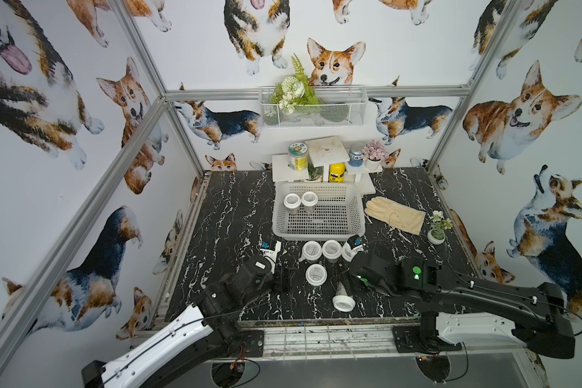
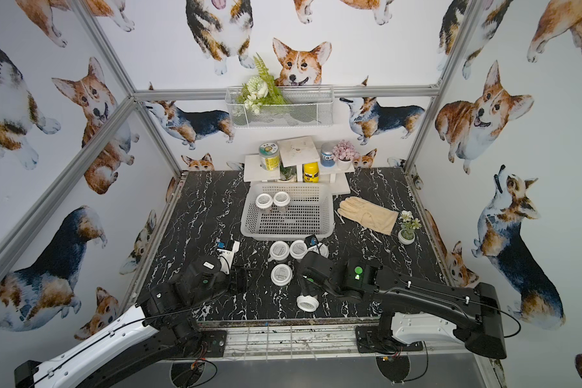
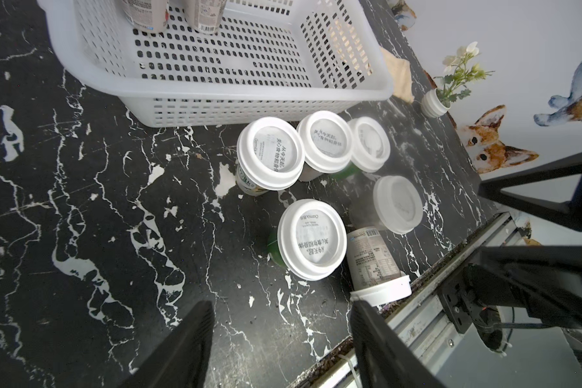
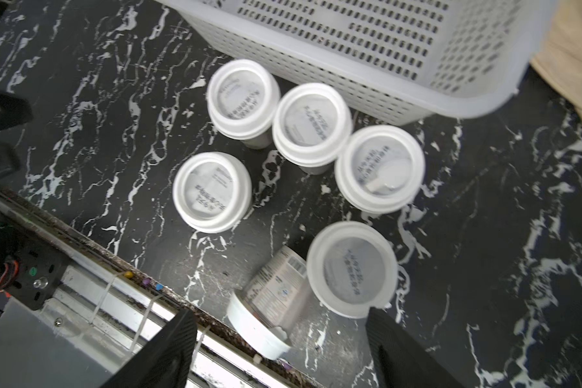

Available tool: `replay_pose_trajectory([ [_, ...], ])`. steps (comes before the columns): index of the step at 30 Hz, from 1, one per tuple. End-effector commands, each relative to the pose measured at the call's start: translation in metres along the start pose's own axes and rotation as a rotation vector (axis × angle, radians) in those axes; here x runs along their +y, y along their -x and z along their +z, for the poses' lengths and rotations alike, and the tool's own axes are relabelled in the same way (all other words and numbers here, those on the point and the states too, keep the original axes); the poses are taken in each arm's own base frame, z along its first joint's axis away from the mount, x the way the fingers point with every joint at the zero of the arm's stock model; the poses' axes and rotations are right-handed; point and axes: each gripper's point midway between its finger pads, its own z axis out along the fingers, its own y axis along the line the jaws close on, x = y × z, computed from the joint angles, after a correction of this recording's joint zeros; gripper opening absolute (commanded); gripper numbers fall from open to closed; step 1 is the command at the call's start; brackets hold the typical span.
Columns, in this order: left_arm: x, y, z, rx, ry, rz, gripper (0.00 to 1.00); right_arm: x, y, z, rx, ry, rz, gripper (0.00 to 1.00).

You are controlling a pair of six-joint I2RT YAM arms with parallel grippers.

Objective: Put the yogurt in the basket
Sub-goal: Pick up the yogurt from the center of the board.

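Wrist views: left tool partly open, empty; right tool wide open, empty, near toppled yogurt.

yogurt cups clustered before basket front wall, basket floor mostly open, left tabletop bare

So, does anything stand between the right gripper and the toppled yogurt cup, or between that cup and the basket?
Nothing visible lies between the open right gripper and the toppled cup, though an upright cup stands beside it. A row of three cups stands between it and the basket's near wall.
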Motion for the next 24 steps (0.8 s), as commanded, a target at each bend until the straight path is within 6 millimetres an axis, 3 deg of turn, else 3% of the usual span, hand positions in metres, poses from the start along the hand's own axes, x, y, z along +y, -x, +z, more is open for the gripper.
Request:
replay_pose_trajectory([
  [1,-0.006,0.004,0.004,-0.01,-0.029,0.006,0.7,-0.025,-0.019,0.003,0.04,-0.069,0.051,0.86],
  [7,-0.006,0.001,0.005,-0.005,-0.03,0.008,0.7,-0.036,-0.025,0.017,0.068,-0.078,0.08,0.87],
  [16,-0.006,-0.004,0.011,0.02,-0.032,0.01,0.71,-0.036,-0.018,0.038,0.107,-0.06,0.07,0.83],
  [24,-0.006,-0.005,0.014,0.035,-0.033,0.014,0.71,-0.038,-0.029,0.055,0.161,-0.083,0.054,0.84],
])
